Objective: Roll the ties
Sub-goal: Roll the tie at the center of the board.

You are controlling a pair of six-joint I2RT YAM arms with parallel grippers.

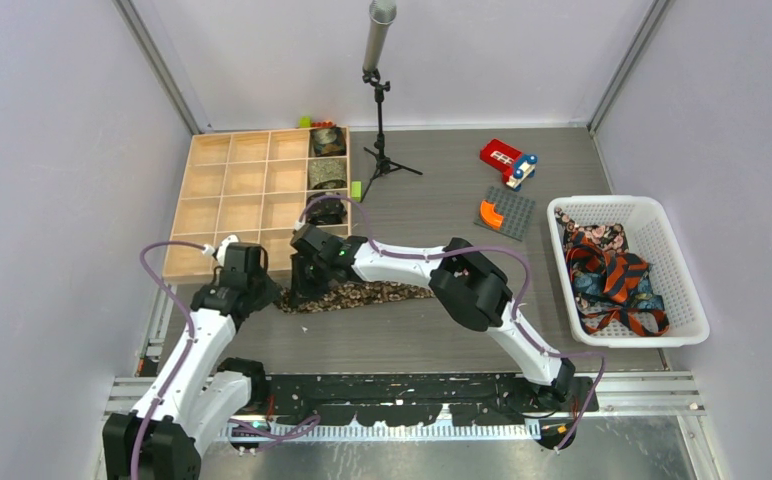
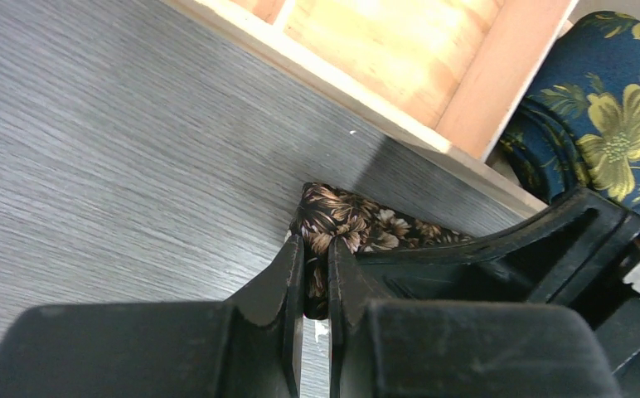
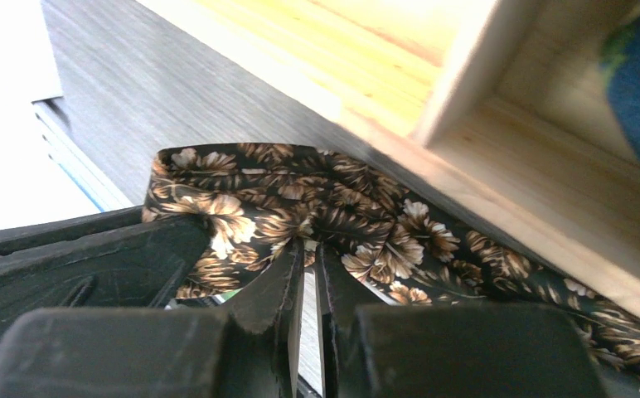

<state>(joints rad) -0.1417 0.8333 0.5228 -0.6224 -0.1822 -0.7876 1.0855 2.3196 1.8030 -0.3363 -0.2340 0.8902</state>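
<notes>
A dark brown floral tie (image 1: 367, 294) lies on the table in front of the wooden compartment tray (image 1: 224, 180). My left gripper (image 1: 280, 290) is shut on the tie's left end; its fingers pinch the fabric (image 2: 346, 225) in the left wrist view. My right gripper (image 1: 305, 283) is nearly shut at the same end of the tie (image 3: 317, 207), right beside the left gripper. Rolled ties sit in the tray's right column (image 1: 328, 140), and a blue floral roll (image 2: 607, 124) shows in the left wrist view. More ties (image 1: 612, 275) lie heaped in the white basket (image 1: 677, 250).
A microphone stand (image 1: 380, 120) stands to the right of the tray. A red toy (image 1: 507, 160) and a grey plate with an orange piece (image 1: 505, 212) lie at the back right. The wooden tray's front wall (image 3: 433, 157) is very close to both grippers.
</notes>
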